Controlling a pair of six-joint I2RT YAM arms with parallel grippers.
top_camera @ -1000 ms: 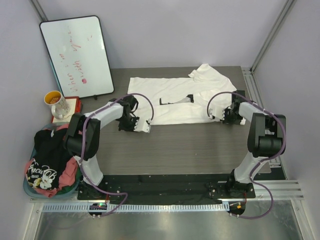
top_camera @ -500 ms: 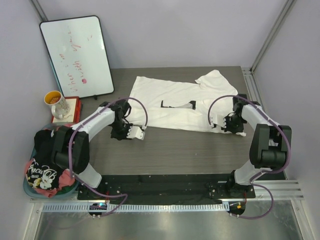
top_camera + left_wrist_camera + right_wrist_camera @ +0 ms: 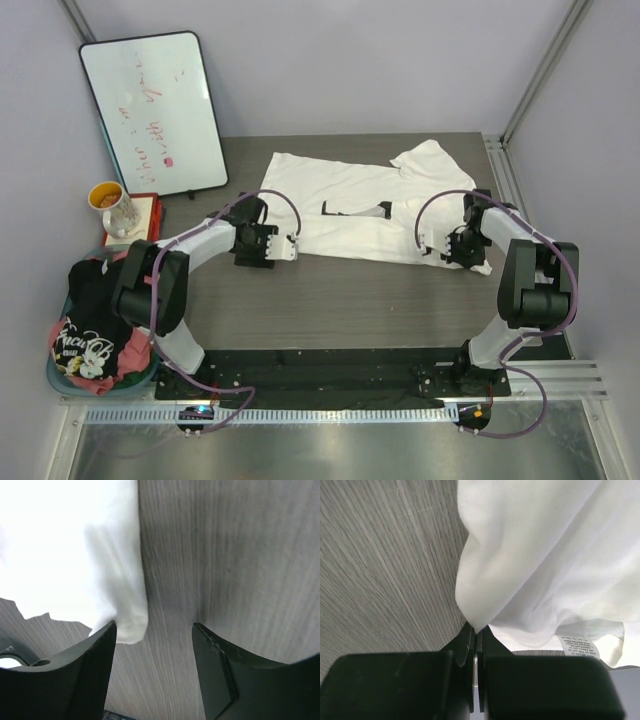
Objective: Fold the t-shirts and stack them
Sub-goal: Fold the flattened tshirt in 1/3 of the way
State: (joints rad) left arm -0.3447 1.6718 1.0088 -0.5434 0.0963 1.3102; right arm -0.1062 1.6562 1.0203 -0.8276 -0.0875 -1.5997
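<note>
The large white t-shirt with a black chest graphic lies spread on the table's far half. My left gripper is at its near left corner with jaws open. In the left wrist view that corner lies on the wood beside the left finger, with bare table in my left gripper. My right gripper is shut on a fold of the white t-shirt, pinched at my right gripper. A black t-shirt and a pink-red t-shirt sit in the basket.
A teal-rimmed laundry basket stands off the table's near left corner. A whiteboard leans at the back left, with a cup on a red pad in front of it. A metal rail runs along the right edge.
The white t-shirt was drawn toward the near side and laid flatter. My left gripper then opened and let go of its corner. My right gripper stayed shut on the fabric.
</note>
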